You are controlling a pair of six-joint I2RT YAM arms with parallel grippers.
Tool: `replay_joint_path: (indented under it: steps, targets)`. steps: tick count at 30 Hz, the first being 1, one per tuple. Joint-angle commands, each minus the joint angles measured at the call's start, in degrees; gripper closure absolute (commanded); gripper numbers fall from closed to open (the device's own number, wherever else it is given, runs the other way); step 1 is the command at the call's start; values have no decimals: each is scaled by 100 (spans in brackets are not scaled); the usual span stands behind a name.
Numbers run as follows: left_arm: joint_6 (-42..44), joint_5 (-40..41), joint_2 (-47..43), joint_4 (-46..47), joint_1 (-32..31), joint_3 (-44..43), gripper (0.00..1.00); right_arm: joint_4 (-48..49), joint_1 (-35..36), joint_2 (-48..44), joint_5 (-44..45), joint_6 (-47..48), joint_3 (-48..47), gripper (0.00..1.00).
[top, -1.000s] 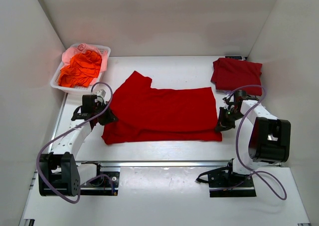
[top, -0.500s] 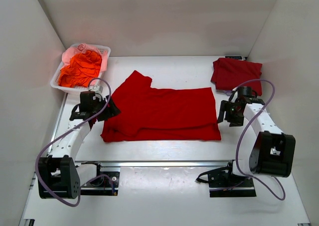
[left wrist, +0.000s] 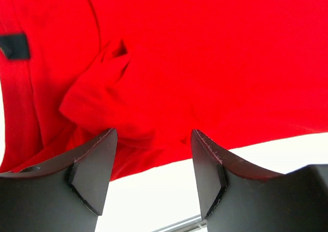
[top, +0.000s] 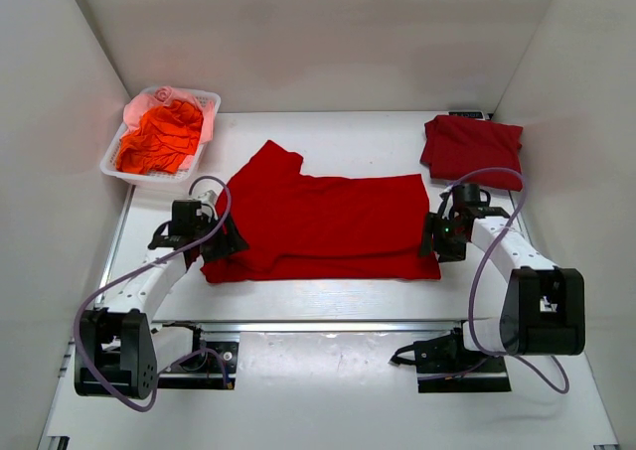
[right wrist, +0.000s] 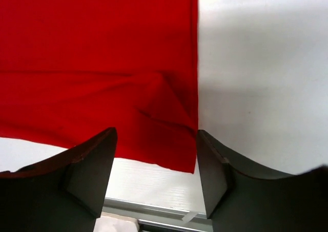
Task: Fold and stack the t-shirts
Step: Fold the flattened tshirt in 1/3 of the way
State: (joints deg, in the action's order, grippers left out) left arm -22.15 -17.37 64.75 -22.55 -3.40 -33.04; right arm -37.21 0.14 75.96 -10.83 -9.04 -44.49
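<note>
The left hand point(left wrist: 152, 137) has its fingers spread wide with nothing between them. It is poised over the bunched near-left edge of the plain deep-red short-sleeved t-shirt of soft cloth point(top: 328, 222). The right hand point(right wrist: 156, 137) is about half open and empty, over the near-right hem corner.

The step in hand is judged to be a paired grasp of the near edge for a fold.

1. Lower each hand until one finger slides under the cloth.
2. Pinch every layer.
3. Close both hands together.
4. Lift evenly so that the edge is taut.

The t-shirt lies flat at the middle of the white tabletop point(top: 298, 299), between the two hands. Its long axis runs left to right, with the sleeve end at the left and the straight hem at the right. One sleeve points far-left.

Farther off, a folded dark-red t-shirt point(top: 472, 147) rests at the far right. A white plastic lattice basket point(top: 209, 102) holding crumpled orange-red shirts point(top: 159, 137) stands at the far left.
</note>
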Motion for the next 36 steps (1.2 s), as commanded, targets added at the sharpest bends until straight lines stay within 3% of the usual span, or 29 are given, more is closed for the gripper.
replay_joint_path:
  steps: [1,3,8,11,13,15,20,23,25,28,31,35,36]
  targets:
    - [36,92,-139,57,-56,78,30,118,13,24,11,-37,133,47]
    - [80,172,-77,-4,-73,104,31,57,3,32,-24,-28,143,62]
    - [36,409,108,241,-152,236,31,-234,47,-151,292,-10,11,59]
    - [1,515,310,365,-240,263,33,-217,135,-407,99,-133,46,64]
    - [-26,550,485,470,-284,271,34,-199,258,-442,46,-238,54,70]
    - [-70,524,608,593,-328,263,38,-103,424,-407,-59,-344,124,89]
    - [35,629,1038,620,-363,105,79,109,549,66,-253,-424,406,100]
    - [44,585,1136,559,-345,95,91,-118,311,409,-192,-257,388,100]
    - [62,620,1119,541,-389,78,94,-276,136,489,-61,-117,283,100]
    - [53,568,1031,479,-381,96,91,-689,4,446,247,15,160,100]
    - [80,454,925,374,-363,70,79,-972,-179,445,644,165,-51,100]
    - [106,129,706,85,-398,-53,44,-1042,-348,481,713,315,-314,100]
    - [115,85,584,75,-398,-80,41,-1060,-339,489,696,341,-393,100]
